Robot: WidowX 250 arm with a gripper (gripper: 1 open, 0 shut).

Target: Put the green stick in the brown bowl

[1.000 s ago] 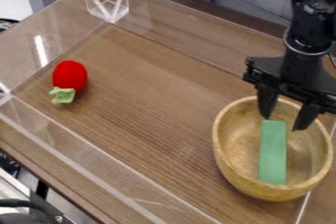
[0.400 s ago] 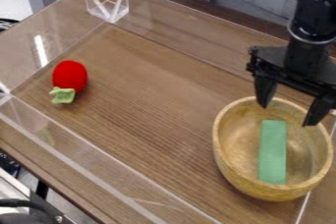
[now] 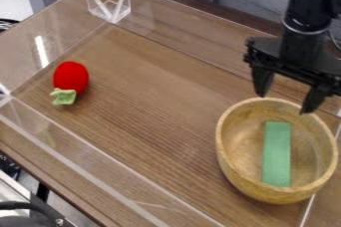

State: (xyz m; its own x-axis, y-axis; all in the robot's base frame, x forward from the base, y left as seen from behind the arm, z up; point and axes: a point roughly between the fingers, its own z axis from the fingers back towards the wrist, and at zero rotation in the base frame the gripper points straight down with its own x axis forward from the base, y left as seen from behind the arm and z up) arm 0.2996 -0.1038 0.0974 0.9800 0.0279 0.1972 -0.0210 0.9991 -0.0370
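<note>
Since the earlier frame, the gripper [image 3: 282, 104] has risen a bit, up and off the bowl's inside toward its far rim, right side of frame. Jaws wide open, fingers well spread, nothing between them. Green stick [image 3: 277, 154] lies inside the brown bowl [image 3: 232, 161], lower right of frame, long side running up-down in the picture; same spot as before, fingers apart from it. Red toy with green leafy base [image 3: 71, 79] sits on the table [image 3: 140, 102], left side of frame, unmoved.
</note>
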